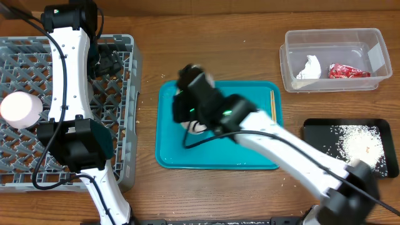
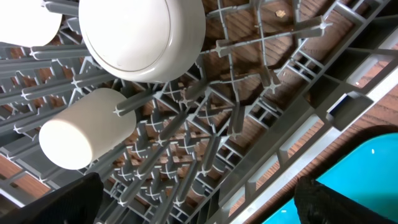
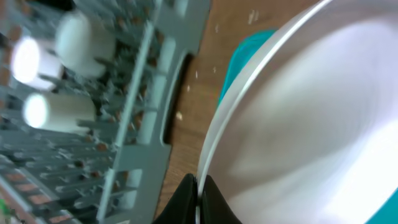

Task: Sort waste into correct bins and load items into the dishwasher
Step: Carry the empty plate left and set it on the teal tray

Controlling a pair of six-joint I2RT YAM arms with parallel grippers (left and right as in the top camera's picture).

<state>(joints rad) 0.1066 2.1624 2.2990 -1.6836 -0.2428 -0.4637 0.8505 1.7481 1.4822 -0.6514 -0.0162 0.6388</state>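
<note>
So the right gripper (image 3: 198, 188) is pinched tight on the rim of the white plate (image 3: 298, 124). Its wrist cam shows both fingers squeezed together on the edge, and the plate sits at a tilt with the teal tray (image 1: 187, 153) peeking out behind it. From overhead that arm reaches across the teal tray from the near right, and the plate itself is mostly hidden under it. The left gripper (image 2: 205, 200) is spread as wide as it goes, holding nothing, and hangs over the grey dish rack (image 1: 122, 62) near its tray-side wall. In the rack there's a white cup (image 2: 87, 127) standing upside down on the lattice, with an upturned white bowl (image 2: 143, 37) right next to it. The chopsticks (image 1: 273, 103) lie along the right edge of the teal tray. Over on the far right, the clear tub (image 1: 378, 59) holds the crumpled napkin (image 1: 309, 67) and the red wrapper (image 1: 349, 71) side by side, and the black tray (image 1: 315, 134) below it has the rice crumbs (image 1: 359, 140) scattered across it.
</note>
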